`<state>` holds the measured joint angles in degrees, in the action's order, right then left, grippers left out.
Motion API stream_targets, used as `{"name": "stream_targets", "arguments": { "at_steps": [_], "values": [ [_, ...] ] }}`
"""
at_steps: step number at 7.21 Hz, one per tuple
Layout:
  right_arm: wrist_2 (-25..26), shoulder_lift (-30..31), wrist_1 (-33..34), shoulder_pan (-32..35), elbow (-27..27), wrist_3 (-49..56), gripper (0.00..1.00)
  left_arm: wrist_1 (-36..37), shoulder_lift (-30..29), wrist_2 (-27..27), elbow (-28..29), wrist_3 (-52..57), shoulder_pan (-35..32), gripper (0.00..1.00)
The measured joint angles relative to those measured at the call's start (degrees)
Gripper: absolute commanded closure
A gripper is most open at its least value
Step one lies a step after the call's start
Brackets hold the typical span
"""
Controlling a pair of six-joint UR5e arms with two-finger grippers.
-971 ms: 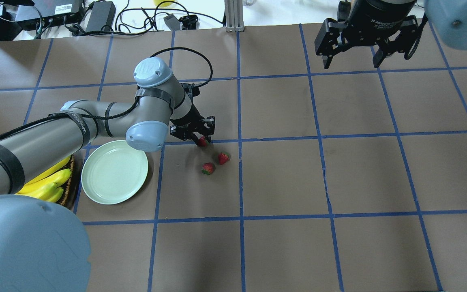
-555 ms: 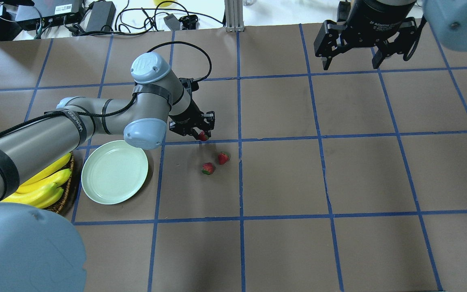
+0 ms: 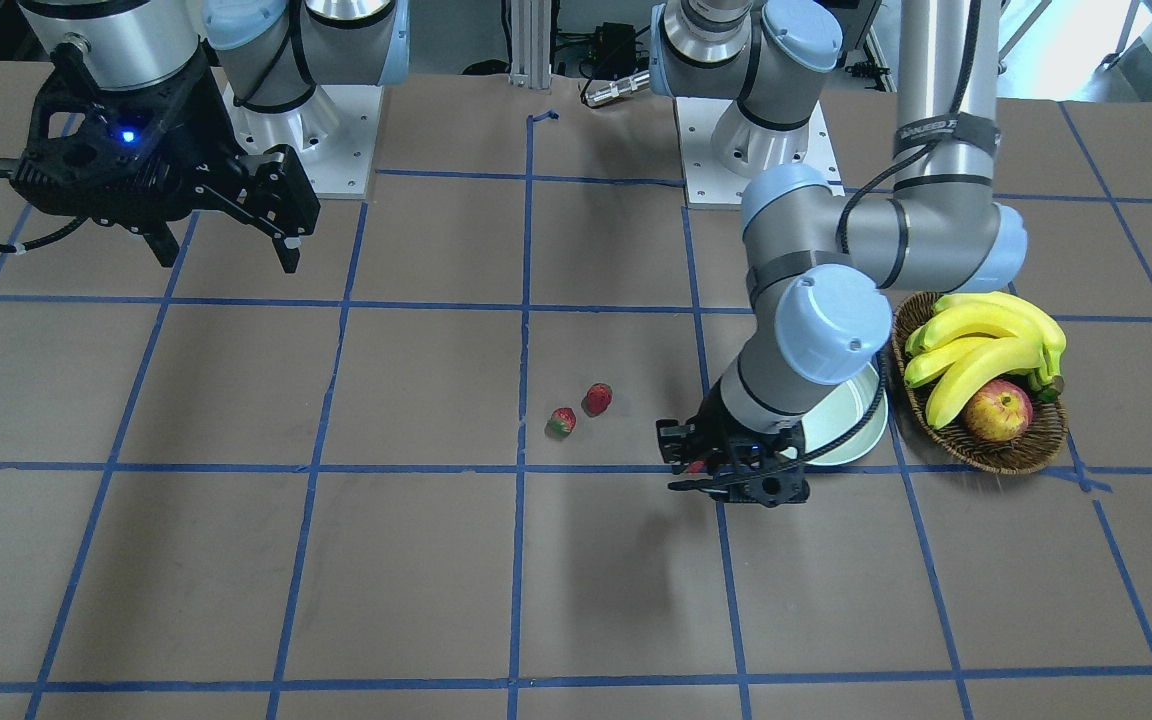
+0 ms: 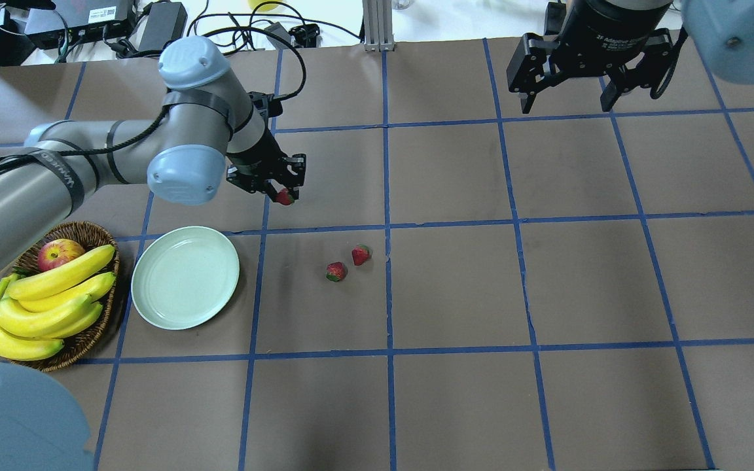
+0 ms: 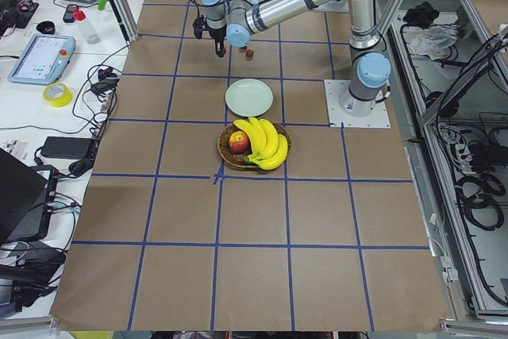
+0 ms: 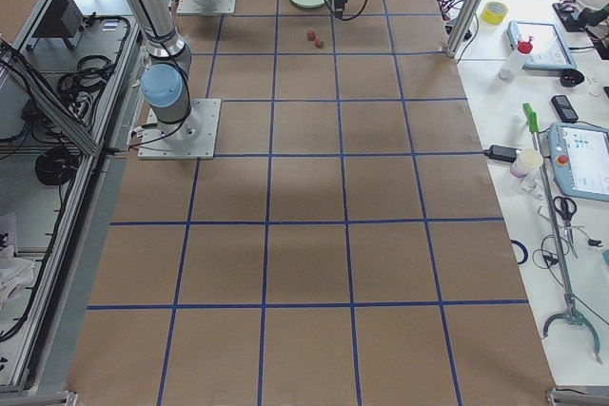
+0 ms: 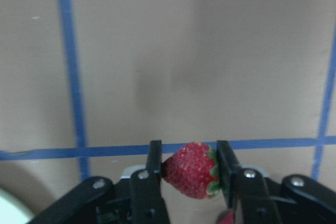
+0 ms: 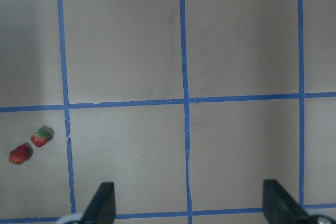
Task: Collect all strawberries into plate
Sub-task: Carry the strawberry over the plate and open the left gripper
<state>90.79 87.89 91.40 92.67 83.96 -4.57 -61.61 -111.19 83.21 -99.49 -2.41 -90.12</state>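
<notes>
My left gripper (image 4: 283,194) is shut on a small red strawberry (image 7: 192,169) and holds it in the air above the table, beyond the pale mint plate (image 4: 184,277). The wrist view shows the fingers (image 7: 154,157) pinching the berry from both sides. Two more strawberries (image 4: 336,271) (image 4: 361,254) lie on the brown table to the right of the plate, also seen in the front view as strawberries (image 3: 562,423) (image 3: 596,399). The plate holds nothing. My right gripper (image 4: 570,93) hangs open high over the far right of the table, fingers (image 8: 101,202) spread wide.
A wicker basket (image 4: 93,235) with bananas (image 4: 50,301) and a red-yellow apple (image 4: 58,253) sits left of the plate. Cables and electronics (image 4: 154,26) line the far edge. Blue tape lines grid the brown table (image 4: 455,281).
My left gripper has risen and swung left and away from the two lying strawberries, carrying its strawberry. The arm no longer covers the basket. The right gripper has stayed put.
</notes>
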Motion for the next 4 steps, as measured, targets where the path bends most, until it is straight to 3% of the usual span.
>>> {"name": "stream_targets", "arguments": {
  "at_steps": [4],
  "values": [
    [0.0, 0.0, 0.1, 0.05, 0.12, 0.0, 0.0, -11.56, 3.66, 3.75, -4.1, 8.78, 13.1, 1.0]
  ]
}}
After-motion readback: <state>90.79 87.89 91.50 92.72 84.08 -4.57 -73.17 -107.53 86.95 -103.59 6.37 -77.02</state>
